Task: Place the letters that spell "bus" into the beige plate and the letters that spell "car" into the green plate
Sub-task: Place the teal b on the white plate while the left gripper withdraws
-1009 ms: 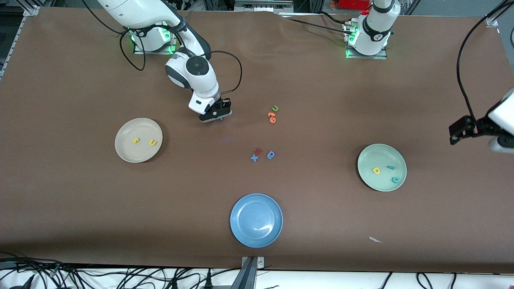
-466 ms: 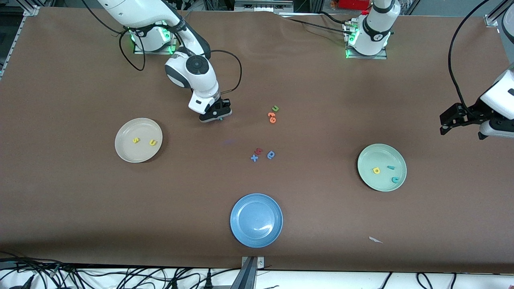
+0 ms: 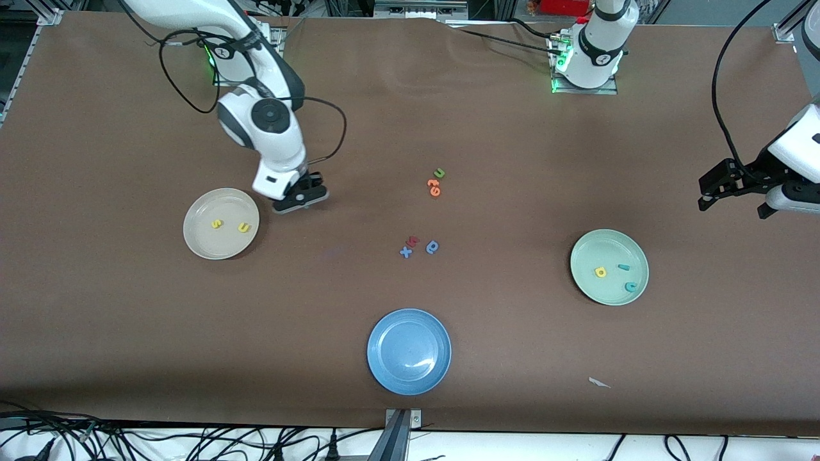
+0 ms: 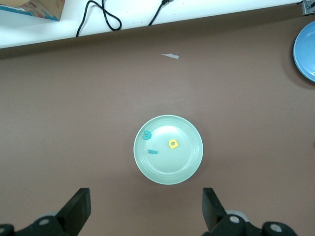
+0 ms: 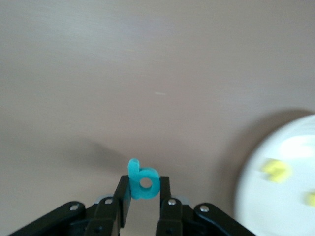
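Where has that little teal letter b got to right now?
The teal b is pinched in the right gripper, up over bare table just beside the beige plate, which holds the yellow s and yellow u.

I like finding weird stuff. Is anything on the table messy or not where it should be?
Only one thing: a small white scrap lies on the brown table, nearer the front camera than the green plate. It looks like stray litter, not a letter. The plates sit flat, and nothing looks spilled or broken.
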Robot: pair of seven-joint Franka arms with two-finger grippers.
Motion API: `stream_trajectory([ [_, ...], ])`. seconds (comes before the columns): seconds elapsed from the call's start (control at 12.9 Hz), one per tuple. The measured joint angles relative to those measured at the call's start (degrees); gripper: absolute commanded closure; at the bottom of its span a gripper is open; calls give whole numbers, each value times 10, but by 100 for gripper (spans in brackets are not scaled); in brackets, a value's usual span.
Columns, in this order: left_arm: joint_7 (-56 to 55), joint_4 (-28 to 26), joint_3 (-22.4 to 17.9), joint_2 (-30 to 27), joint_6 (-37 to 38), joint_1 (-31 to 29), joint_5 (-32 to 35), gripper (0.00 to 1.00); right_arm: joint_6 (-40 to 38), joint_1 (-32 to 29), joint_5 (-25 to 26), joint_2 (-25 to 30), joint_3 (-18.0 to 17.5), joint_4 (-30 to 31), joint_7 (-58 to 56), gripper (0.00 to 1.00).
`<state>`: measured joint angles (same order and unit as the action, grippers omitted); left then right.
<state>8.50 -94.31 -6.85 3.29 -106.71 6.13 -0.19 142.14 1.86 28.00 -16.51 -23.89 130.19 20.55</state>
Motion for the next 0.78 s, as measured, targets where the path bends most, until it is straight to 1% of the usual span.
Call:
stream_trajectory([
  [0.16,0,0,0,0,0,0,0,0,-21,-38,0,19,0,1,-81,77],
  [0.31,0,0,0,0,0,0,0,0,-27,-82,0,22,1,1,-156,70],
  [0.47,0,0,-1,0,-2,-1,0,0,-31,-110,0,22,2,2,-193,65],
  [0.54,0,0,-1,0,-2,-1,0,0,-33,-114,0,22,2,2,-196,59],
  [0.62,0,0,-1,0,-2,-1,0,0,-34,-114,0,22,2,3,-196,48],
  [0.7,0,0,-1,0,-2,-1,0,0,-36,-114,0,22,1,3,-196,44],
  [0.78,0,0,-1,0,-2,-1,0,0,-39,-114,0,22,0,3,-196,42],
])
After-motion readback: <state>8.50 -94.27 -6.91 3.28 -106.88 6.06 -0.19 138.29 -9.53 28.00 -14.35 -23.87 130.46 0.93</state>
